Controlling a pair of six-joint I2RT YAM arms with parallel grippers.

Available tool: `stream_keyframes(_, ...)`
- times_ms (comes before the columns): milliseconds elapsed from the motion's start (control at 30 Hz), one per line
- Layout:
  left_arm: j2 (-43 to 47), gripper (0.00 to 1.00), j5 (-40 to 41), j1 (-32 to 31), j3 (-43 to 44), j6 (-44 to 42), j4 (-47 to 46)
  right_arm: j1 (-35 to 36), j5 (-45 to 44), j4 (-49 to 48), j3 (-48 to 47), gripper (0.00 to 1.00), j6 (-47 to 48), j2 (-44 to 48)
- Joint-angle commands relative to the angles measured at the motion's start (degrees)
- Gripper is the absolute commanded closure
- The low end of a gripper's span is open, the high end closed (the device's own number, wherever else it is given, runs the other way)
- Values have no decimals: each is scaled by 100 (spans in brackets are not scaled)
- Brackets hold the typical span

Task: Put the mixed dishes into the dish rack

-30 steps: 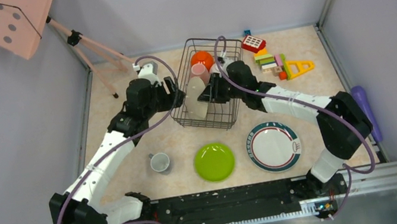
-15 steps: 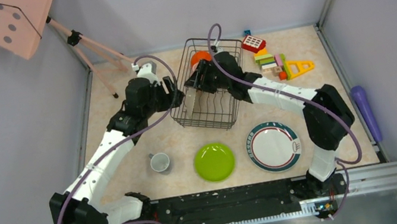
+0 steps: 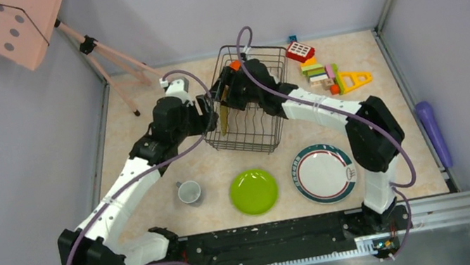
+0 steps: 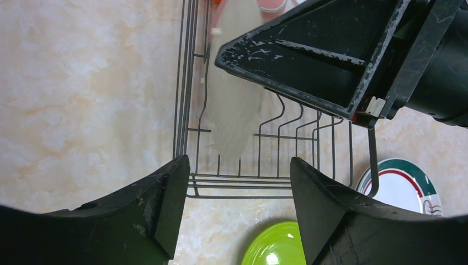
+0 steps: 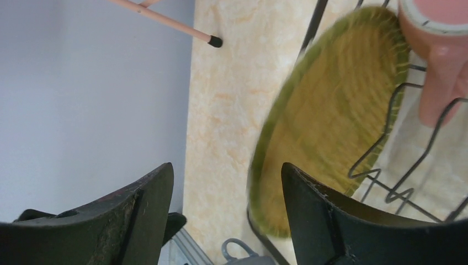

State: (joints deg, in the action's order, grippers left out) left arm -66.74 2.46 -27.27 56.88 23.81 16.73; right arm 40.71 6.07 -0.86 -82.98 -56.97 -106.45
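At the left wall of the dish rack [image 3: 256, 138] we find the left gripper [image 3: 207, 112] hovering as before, fingers apart. Just right of it, the round mustard-yellow plate [image 3: 222, 112] now stands on edge inside the rack; a second ago it lay flatter. The right gripper [image 3: 229, 91] has swung leftward above it, fingers spread clear of it. The right arm [image 3: 328, 107] hides most of the orange bowl [image 3: 234, 65]; we glimpse the pink cup [image 5: 441, 55] only from the wrist.

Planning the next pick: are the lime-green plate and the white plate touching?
Apart. Top view shows bare table between lime-green plate and white plate.
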Motion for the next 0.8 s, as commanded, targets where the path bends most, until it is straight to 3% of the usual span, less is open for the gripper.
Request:
stream_keyframes(0, 64, 28, 340, -159, -55, -219, -333, 137, 77, -206, -296, 29, -337, 15)
stream_keyframes(300, -26, 26, 673, -156, -89, -104, -426, 148, 9, -319, -26, 29, -394, 332)
stream_keyframes(533, 226, 25, 1009, -153, 60, -12, -48, 148, -566, 442, -97, 28, 349, 1061)
stream_keyframes(633, 482, 19, 1029, -156, 85, 7, 178, 148, -942, 694, 97, 26, 631, 1499)
stream_keyframes(700, 661, 5, 1022, -156, 70, 75, 332, 148, -1084, 778, 351, 26, 849, 1837)
stream_keyframes(767, 817, 2, 1053, -143, 14, 103, 481, 140, -1173, 838, 696, 26, 1164, 2195)
